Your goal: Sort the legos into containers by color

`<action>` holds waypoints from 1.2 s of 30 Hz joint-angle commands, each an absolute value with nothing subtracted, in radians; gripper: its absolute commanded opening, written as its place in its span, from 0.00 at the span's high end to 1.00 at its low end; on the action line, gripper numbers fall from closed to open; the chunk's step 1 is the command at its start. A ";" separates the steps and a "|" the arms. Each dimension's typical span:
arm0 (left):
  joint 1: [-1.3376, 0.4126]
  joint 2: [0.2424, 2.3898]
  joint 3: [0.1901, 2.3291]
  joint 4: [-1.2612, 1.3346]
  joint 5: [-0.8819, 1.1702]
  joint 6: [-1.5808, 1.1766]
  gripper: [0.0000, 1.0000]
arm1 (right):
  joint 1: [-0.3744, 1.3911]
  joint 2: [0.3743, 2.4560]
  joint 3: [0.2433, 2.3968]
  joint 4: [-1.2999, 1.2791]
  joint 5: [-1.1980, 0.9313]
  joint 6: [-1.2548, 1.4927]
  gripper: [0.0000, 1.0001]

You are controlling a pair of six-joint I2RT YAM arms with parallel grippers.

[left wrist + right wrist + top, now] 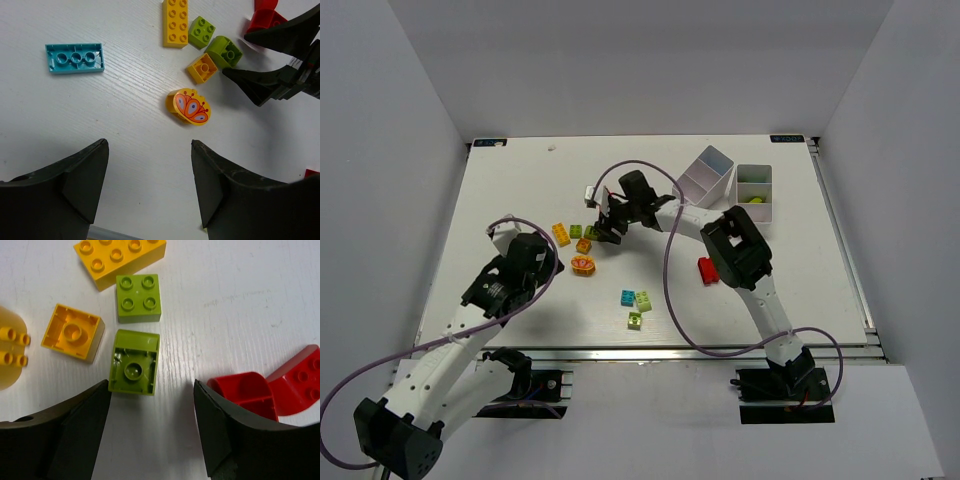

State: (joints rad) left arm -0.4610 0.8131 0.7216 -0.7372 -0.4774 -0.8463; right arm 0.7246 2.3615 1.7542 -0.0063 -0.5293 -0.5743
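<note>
My right gripper (607,231) (150,382) hangs open low over a cluster of legos, with bare table between its fingers. An upside-down lime brick (134,369) lies just ahead of its left finger, and two red bricks (245,392) lie beside its right finger. A lime square brick (138,297), a yellow brick (120,257) and an orange brick (72,332) lie further ahead. My left gripper (552,268) (150,145) is open and empty, short of an orange piece with a printed butterfly (190,106). The two white containers (705,175) (754,190) stand at the back right.
A cyan brick (628,297) and two lime bricks (643,300) (635,320) lie near the front middle. Under the right arm lies a red brick (707,270). The left container is turned at an angle. The right one holds a lime piece (756,200). The right gripper's fingers (265,85) reach into the left wrist view.
</note>
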 commanded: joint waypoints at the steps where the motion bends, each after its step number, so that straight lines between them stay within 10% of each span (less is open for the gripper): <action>1: -0.456 0.816 0.761 -0.745 -0.476 -0.834 0.24 | 0.749 2.388 1.824 0.011 -0.526 -0.563 0.28; 19: -0.437 0.847 0.764 -0.710 -0.454 -0.822 0.23 | 0.726 2.277 1.780 -0.046 -0.581 -0.608 0.94; 36: -0.201 0.962 0.733 -0.508 -0.144 -0.752 0.20 | 0.475 1.574 1.272 -0.189 -0.730 -0.687 1.00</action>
State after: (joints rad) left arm -0.2352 0.9447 0.7330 -0.5663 -0.2363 -0.7757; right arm 0.5743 1.6623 1.3102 -0.1268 -0.7189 -0.6304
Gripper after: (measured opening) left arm 0.800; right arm 0.426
